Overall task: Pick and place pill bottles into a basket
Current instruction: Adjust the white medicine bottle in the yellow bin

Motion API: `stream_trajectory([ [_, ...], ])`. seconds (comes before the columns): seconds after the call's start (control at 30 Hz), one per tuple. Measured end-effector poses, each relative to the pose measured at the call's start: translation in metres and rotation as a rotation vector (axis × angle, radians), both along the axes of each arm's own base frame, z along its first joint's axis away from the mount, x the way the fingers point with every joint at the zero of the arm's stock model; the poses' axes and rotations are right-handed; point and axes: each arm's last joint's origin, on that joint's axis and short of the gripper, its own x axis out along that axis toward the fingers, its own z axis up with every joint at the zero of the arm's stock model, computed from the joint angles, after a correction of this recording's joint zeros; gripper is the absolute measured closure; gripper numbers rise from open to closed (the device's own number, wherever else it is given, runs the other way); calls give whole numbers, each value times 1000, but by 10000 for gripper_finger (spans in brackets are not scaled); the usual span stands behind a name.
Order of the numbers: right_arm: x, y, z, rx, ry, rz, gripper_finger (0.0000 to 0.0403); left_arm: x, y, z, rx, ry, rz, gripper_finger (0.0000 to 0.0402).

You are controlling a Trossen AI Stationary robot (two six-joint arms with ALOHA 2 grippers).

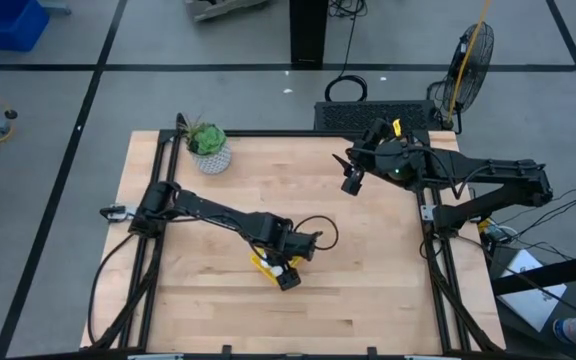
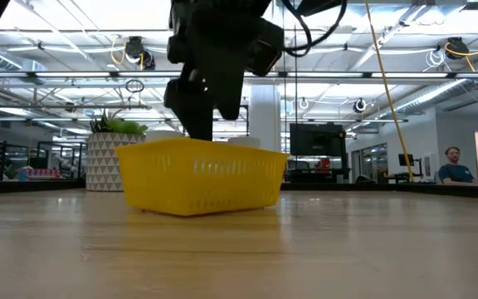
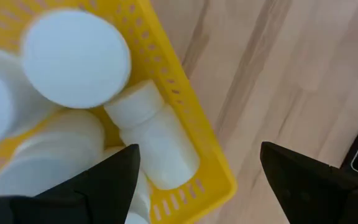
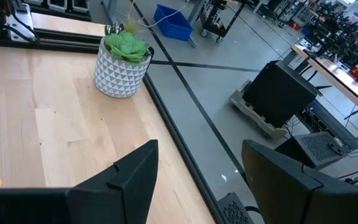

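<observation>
Dark fingers of the left hand (image 3: 194, 180) spread wide and empty above the basket (image 3: 194, 134) on the counter (image 1: 368, 260), likely just past a release. Pill bottles (image 3: 154, 140) crowd inside it. Its job seemingly done, the right hand (image 1: 352, 183), open, waits near the table's back edge.

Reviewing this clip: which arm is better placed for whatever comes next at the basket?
Left, probably. Its pincer hangs open directly over the shallow yellow plastic basket, where small white cylindrical pill bottles already lie. The right pincer waits open far off, near the table's back edge.
</observation>
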Motion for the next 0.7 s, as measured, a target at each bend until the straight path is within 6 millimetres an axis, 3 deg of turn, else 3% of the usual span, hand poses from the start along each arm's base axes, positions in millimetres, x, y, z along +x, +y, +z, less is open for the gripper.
stream_trajectory([
  [0.33,-1,0,-2,12,15,-6,179,0,2,4,23,-31,-32,75],
  [0.7,-1,0,-2,12,13,-6,179,1,6,4,52,-38,-31,218],
])
